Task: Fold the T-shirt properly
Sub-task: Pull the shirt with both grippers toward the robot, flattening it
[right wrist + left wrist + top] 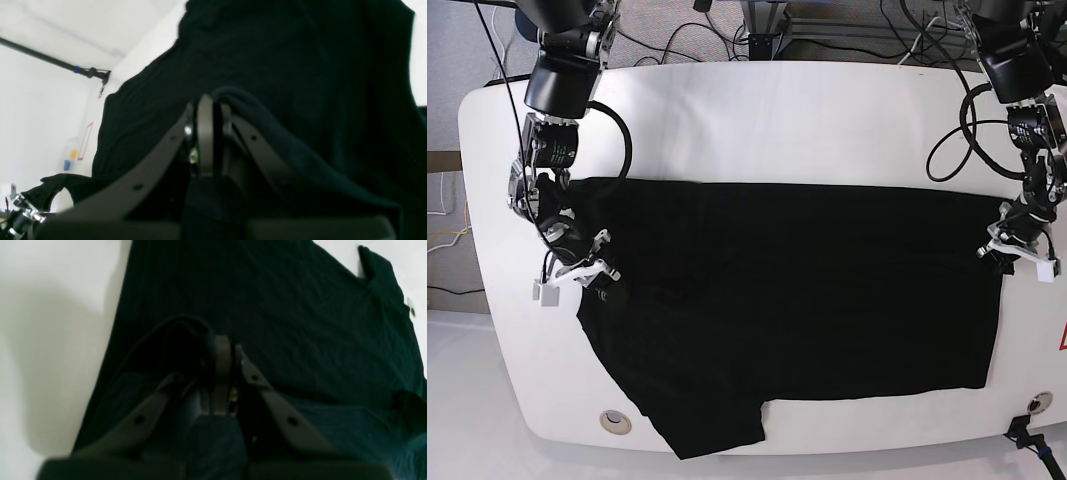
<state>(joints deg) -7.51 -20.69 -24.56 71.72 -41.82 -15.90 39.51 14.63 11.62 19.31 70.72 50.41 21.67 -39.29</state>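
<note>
Left claw [222,350] clenched on T-shirt [797,300] hem, right claw [208,110] clenched on a raised bunch near the shoulder. Shirt lies spread across the white desk [757,110]. My worry: uneven pull skews the fold, or thin pinches slip and bunch the cloth.

T-shirt [797,300]: plain black | table [807,120]: white

A white tabletop [757,110] with rounded corners fills most of the base view, evenly lit. Beyond its far edge, black cables [677,45] trail over grey floor [487,45] around a metal frame base [847,20]. A round grommet [614,421] sits in the tabletop's near edge.
</note>
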